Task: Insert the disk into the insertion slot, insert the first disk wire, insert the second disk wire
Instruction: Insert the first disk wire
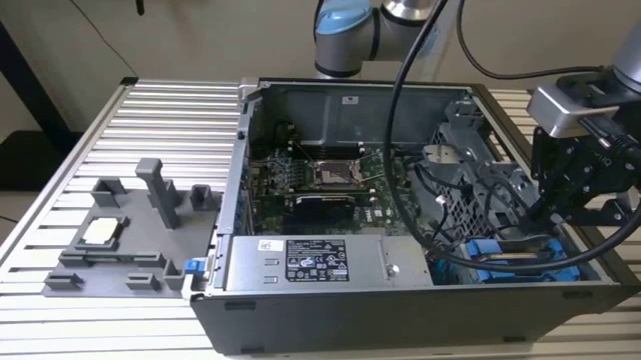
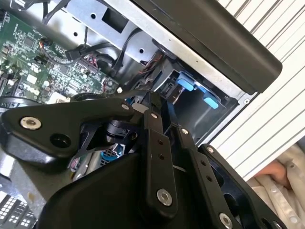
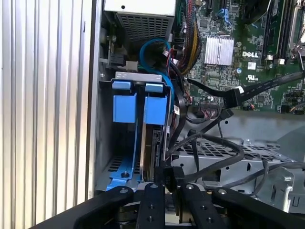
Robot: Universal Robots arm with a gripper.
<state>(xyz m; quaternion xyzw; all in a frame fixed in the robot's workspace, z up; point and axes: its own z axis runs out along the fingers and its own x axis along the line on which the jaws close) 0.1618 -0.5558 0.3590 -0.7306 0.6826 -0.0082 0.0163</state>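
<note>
The disk [image 3: 151, 143] stands edge-on in its blue carrier [image 3: 155, 109] inside the insertion slot [image 3: 102, 143], at the case's near corner on the exterior view's right [image 1: 521, 259]. My gripper [image 3: 169, 187] hangs right over the disk's open end, its fingers [image 3: 152, 202] shut on the black connector [image 3: 169, 177] of a disk wire [image 3: 214, 164] that loops back over the perforated cage. Another flat black wire with a connector [image 3: 232, 98] lies loose near the motherboard. In the exterior view the gripper [image 1: 538, 221] dips into the case; in the second wrist view the gripper [image 2: 157, 102] points at the blue tabs [image 2: 190, 88].
A grey power-supply box [image 1: 311, 262] sits beside the slot, the perforated cage [image 1: 470, 172] behind it, and the motherboard [image 1: 320, 176] lies deeper in the case. Cables crowd the space around the slot. A grey fixture [image 1: 130, 232] stands on the slatted table. A person's hand [image 2: 281, 171] rests outside the case.
</note>
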